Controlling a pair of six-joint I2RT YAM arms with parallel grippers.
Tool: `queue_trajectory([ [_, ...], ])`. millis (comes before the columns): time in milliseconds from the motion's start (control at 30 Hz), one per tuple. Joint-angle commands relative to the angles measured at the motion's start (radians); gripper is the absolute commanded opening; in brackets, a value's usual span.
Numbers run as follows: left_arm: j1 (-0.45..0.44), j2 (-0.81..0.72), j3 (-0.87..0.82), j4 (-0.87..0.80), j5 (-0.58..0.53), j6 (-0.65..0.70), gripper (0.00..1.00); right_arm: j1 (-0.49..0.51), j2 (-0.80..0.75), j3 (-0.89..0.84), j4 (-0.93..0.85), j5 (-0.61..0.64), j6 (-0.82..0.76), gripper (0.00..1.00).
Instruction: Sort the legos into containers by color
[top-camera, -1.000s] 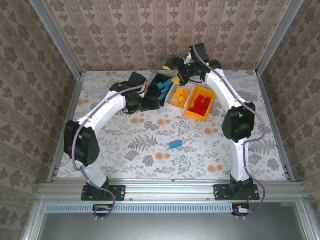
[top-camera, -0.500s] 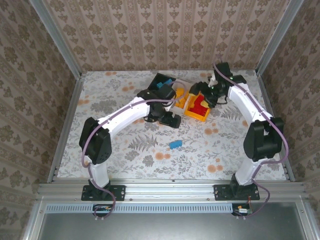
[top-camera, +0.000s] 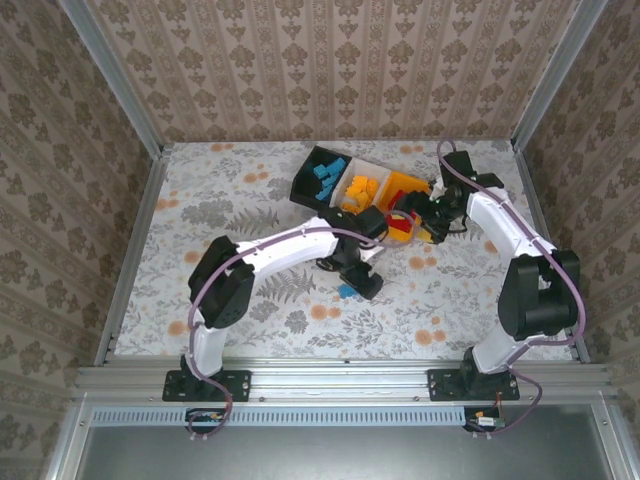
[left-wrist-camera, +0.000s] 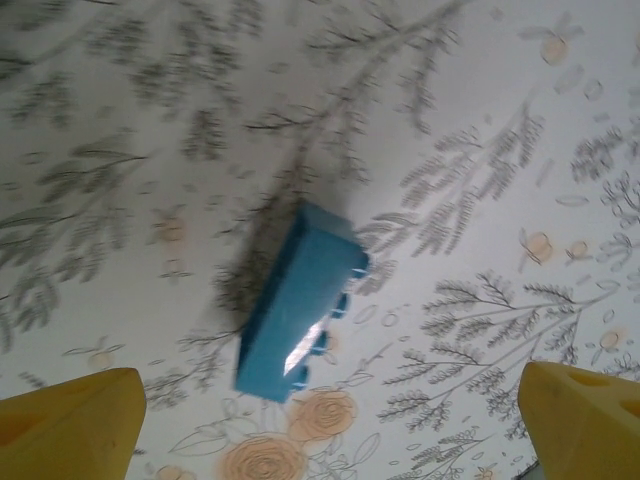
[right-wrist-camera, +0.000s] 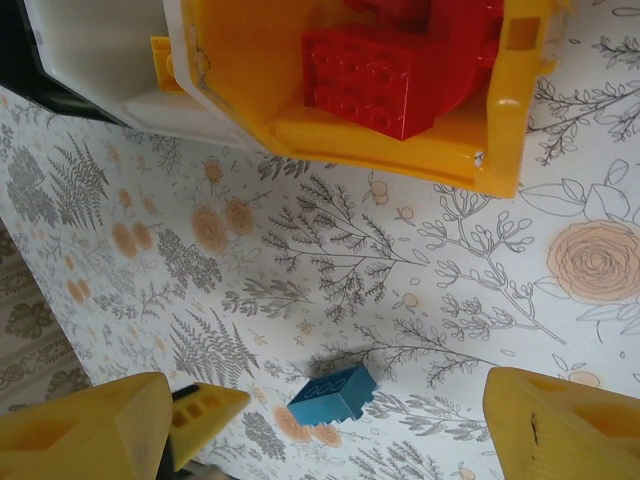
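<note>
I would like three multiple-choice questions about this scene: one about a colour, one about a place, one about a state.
1. The bricks in the orange-yellow bin are: A red; B blue; C green.
2. The loose blue brick lies: A in that bin; B on the table; C in mid-air.
3. The left gripper is: A shut on the brick; B open over the brick; C shut and empty.
Answers: 1 A: the right wrist view shows red ones inside. 2 B: it rests on the patterned surface. 3 B: its jaws stand wide, clear of the brick.
</note>
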Motion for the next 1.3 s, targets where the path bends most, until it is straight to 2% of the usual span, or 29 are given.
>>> queue_trajectory([
  [0, -0.023, 0.029, 0.012, -0.020, 0.008, 0.083, 0.96, -0.004, -0.047, -0.038, 0.016, 0.006, 0.006, 0.82],
  [467, -0.040, 0.126, 0.048, -0.041, 0.006, 0.144, 0.88, -0.006, -0.071, -0.051, 0.006, 0.029, 0.031, 0.82],
  [600, -0.027, 0.134, 0.036, -0.042, -0.006, 0.139, 0.82, -0.006, -0.059, -0.049, 0.012, 0.026, 0.035, 0.82],
  [700, -0.016, 0.133, 0.030, -0.039, -0.008, 0.132, 0.72, -0.006, -0.039, -0.039, 0.023, 0.016, 0.043, 0.82],
  [800, -0.007, 0.134, 0.025, -0.037, -0.011, 0.122, 0.56, -0.006, -0.013, -0.019, 0.032, 0.005, 0.048, 0.82],
  [867, 0.003, 0.140, 0.023, -0.042, -0.012, 0.114, 0.40, -0.006, 0.003, -0.005, 0.036, -0.001, 0.050, 0.82],
  [900, 0.008, 0.142, 0.021, -0.044, -0.011, 0.107, 0.37, -0.005, 0.012, 0.003, 0.039, -0.004, 0.051, 0.82],
  [1267, 0.065, 0.079, -0.007, -0.068, 0.003, 0.029, 0.34, -0.005, 0.082, 0.067, 0.058, -0.044, 0.063, 0.82],
])
